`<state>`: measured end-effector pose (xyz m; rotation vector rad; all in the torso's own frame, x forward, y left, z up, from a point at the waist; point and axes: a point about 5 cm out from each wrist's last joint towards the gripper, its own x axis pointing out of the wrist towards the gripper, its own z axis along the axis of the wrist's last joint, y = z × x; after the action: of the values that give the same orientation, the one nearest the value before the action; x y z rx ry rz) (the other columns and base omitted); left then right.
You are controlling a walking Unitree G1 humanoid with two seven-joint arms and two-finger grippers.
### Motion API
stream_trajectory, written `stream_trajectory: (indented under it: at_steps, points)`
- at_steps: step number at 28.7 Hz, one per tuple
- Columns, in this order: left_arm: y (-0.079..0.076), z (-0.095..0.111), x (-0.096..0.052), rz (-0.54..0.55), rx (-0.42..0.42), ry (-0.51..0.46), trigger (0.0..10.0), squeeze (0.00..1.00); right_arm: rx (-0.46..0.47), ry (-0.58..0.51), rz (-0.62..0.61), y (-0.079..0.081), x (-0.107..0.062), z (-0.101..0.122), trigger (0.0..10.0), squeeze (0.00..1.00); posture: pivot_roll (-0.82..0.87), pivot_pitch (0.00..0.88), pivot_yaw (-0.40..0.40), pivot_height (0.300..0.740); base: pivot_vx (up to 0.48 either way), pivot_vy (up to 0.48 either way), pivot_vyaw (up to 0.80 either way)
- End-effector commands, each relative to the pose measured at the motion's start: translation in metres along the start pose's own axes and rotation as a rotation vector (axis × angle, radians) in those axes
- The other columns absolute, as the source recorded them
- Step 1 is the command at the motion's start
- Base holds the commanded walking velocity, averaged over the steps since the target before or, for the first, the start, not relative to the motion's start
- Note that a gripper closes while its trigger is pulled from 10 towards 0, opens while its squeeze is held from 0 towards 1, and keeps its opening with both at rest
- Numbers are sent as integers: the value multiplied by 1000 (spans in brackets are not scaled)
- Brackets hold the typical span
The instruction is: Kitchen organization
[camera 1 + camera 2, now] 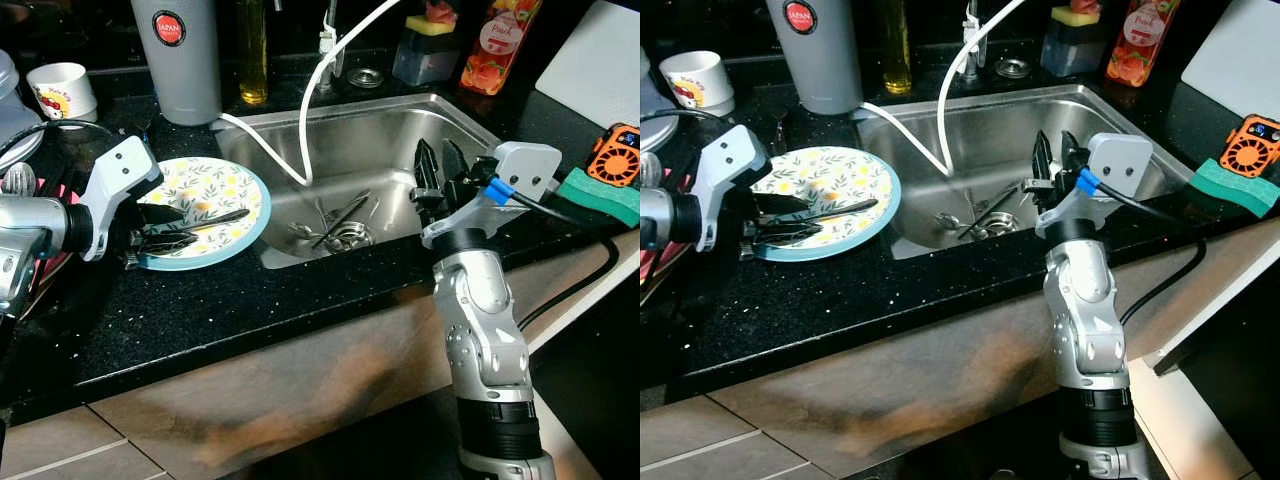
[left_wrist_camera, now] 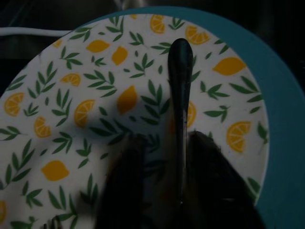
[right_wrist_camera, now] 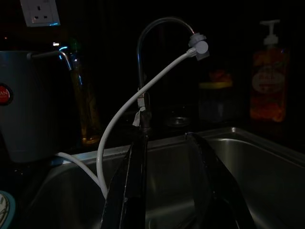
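- A dark metal utensil (image 2: 180,95), long and slim with a rounded end, lies across the round lemon-patterned plate with a teal rim (image 1: 240,235); the plate sits flat on the black speckled desk (image 1: 200,320), just beside the steel sink (image 1: 470,125).
- The left gripper (image 1: 165,228) hovers over the plate's side away from the sink; its jaws stand a little apart, astride the utensil's near end. Whether they already pinch it I cannot tell.
- More cutlery (image 1: 335,222) lies in a loose pile around the drain at the sink's bottom.
- The right gripper (image 1: 440,165) hangs above the sink's front part, jaws apart and holding nothing, pointing toward the tap.
- A white hose (image 1: 320,70) loops from the tap down into the sink, between the plate and the right gripper.
- Behind the sink stand a grey tumbler (image 1: 180,55), a bottle of yellow oil (image 1: 252,55), a sponge holder (image 1: 425,45) and an orange soap bottle (image 1: 498,45); a green sponge (image 1: 600,195) lies on the sink's far side from the plate.
- Risks, as I judge them: the thin handle can slip or pivot from a shallow pinch and clatter onto the plate; pressing down could tip the plate or push it toward the sink edge; carrying the utensil over the sink could snag the hose.
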<state>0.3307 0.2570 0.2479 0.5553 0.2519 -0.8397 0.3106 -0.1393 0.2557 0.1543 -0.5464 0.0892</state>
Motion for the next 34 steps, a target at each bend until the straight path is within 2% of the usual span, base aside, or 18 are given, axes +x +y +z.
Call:
stream_trajectory:
  at_steps: [1,9,11,12,14,15,20,22,23,25,27,28,29,30,31,32,33,34]
  points:
    - [-11,-25,12,-34,-57,89,0,0,-5,-3,-2,-1,0,0,10000,0,121,104,-16,740,0,0,0]
    - [5,14,11,120,-1,-109,0,0,-12,-6,0,-4,1,2,10000,0,113,104,-28,740,0,0,0]
    - [16,44,8,235,26,-251,0,0,-13,-6,2,-4,2,2,10000,0,114,104,-33,740,0,0,0]
    - [28,73,3,350,-4,-417,10000,0,-12,-7,4,-4,2,3,10000,0,109,103,-37,740,0,0,0]
    - [38,117,-7,482,-88,-700,10000,0,-12,-8,8,-3,3,3,10000,0,102,99,-41,740,0,0,0]
    - [38,131,-8,502,-113,-784,10000,0,-13,-9,9,-3,4,3,10000,0,102,99,-41,740,0,0,0]
    - [35,146,-2,525,-165,-881,10000,0,-14,-12,10,-3,4,4,10000,0,88,90,-43,740,0,0,0]
    - [30,152,13,534,-220,-911,10000,0,-17,-12,9,-4,5,4,10000,0,85,84,-48,740,0,0,0]
    - [30,152,13,534,-220,-911,10000,0,-17,-12,9,-4,5,4,10000,0,85,84,-48,740,0,0,0]
    - [18,152,52,572,-271,-841,10000,0,-20,-14,11,-4,6,4,10000,0,81,73,-50,740,0,0,0]
    - [18,152,52,572,-271,-841,10000,0,-20,-14,11,-4,6,4,10000,0,81,73,-50,740,0,0,0]
    - [8,151,77,567,-314,-814,10000,0,-21,-16,13,-4,7,4,10000,0,81,66,-50,740,0,0,0]
    - [8,151,77,567,-314,-814,10000,0,-21,-16,13,-4,7,4,10000,0,81,66,-50,740,0,0,0]
    - [-10,151,111,525,-357,-759,10000,0,-25,-19,15,-6,8,5,10000,0,71,57,-62,740,0,0,0]
    - [-23,152,132,494,-384,-725,10000,0,-28,-20,16,-7,9,5,10000,0,67,56,-72,740,0,0,0]
    - [-23,152,132,494,-384,-725,10000,0,-28,-20,16,-7,9,5,10000,0,67,56,-72,740,0,0,0]
    - [-38,153,153,442,-405,-663,10000,0,-31,-21,26,-6,10,7,10000,0,61,53,-88,740,0,0,0]
    - [-38,153,153,442,-405,-663,10000,0,-31,-21,26,-6,10,7,10000,0,61,53,-88,740,0,0,0]
